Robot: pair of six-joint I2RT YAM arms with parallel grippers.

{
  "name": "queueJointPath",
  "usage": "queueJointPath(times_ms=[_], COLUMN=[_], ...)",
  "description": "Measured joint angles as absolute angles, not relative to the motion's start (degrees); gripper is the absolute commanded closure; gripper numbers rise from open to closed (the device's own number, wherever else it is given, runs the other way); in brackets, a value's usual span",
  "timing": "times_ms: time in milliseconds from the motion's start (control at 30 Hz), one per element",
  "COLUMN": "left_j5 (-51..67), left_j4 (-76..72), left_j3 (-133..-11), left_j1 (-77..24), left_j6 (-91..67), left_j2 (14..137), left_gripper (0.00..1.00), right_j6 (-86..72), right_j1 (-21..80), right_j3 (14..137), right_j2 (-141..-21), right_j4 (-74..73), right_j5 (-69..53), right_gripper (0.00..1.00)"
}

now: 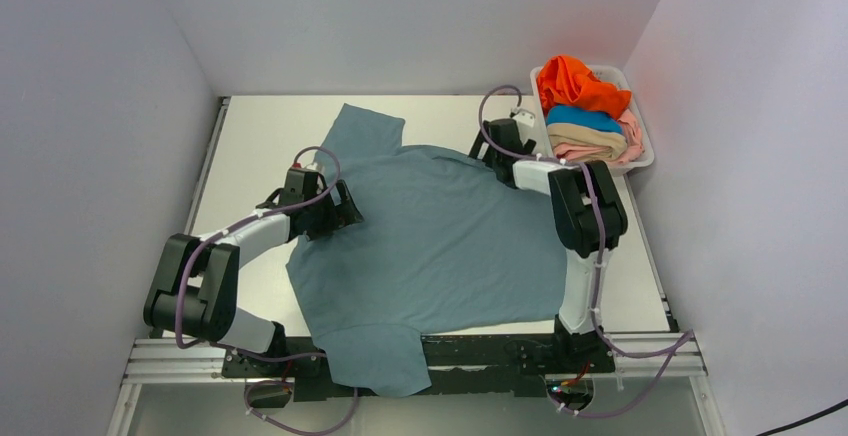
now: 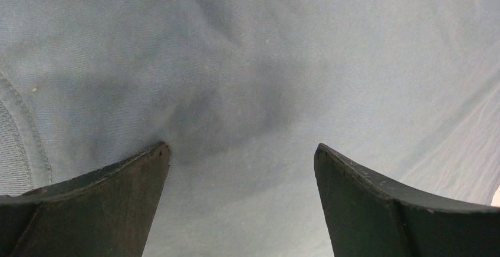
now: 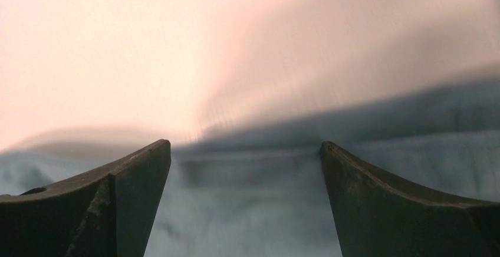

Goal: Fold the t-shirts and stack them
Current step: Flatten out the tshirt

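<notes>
A dusty grey-blue t-shirt [image 1: 440,241] lies spread flat over the middle of the table, one sleeve at the far left, the other hanging over the near edge. My left gripper [image 1: 345,211] stands open over the shirt's left side; its wrist view shows only grey-blue cloth [image 2: 247,92] between the spread fingers. My right gripper [image 1: 497,154] is open at the shirt's far right edge, where cloth [image 3: 247,210] meets bare table [image 3: 147,45]. Orange [image 1: 580,84], bright blue [image 1: 583,118], tan [image 1: 588,138] and pale pink [image 1: 627,146] t-shirts are bundled in the basket.
A white plastic basket [image 1: 646,159] stands at the table's far right corner, close to my right gripper. White walls close in the table on the left, back and right. A metal rail [image 1: 170,361] runs along the near edge by the arm bases.
</notes>
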State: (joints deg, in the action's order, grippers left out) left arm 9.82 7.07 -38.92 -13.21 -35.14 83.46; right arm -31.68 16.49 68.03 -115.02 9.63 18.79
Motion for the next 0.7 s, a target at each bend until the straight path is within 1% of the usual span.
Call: queueJointPath(times_ms=[200, 333, 433, 567, 633, 700], left_j5=[9.8, 9.3, 8.8, 7.8, 7.2, 6.4], left_j4=[7.2, 8.2, 9.3, 11.1, 12.1, 13.1], left_j3=[-39.0, -39.5, -40.0, -40.6, -41.0, -41.3], left_j1=[-13.1, -13.1, -13.1, -13.0, -13.0, -12.8], left_j6=[-35.1, -34.9, -34.7, -34.0, -33.5, -33.1], left_j2=[83.4, 83.4, 83.3, 83.4, 83.4, 83.4], left_gripper=[0.01, 0.00, 0.00, 0.01, 0.01, 0.01], right_j6=[-30.7, -27.0, -23.9, -20.1, -15.4, -8.5], right_j1=[11.4, 10.7, 12.4, 16.1, 18.0, 18.6], right_j3=[81.2, 87.5, 85.9, 77.7, 74.2, 72.9], right_j2=[-124.4, -124.8, -120.5, -110.5, -106.8, -105.4], right_j4=[9.8, 6.5, 4.9, 2.9, 1.5, -1.2], right_j5=[13.5, 10.9, 10.3, 8.6, 6.7, 5.3], right_gripper=[0.00, 0.00, 0.00, 0.00, 0.01, 0.01])
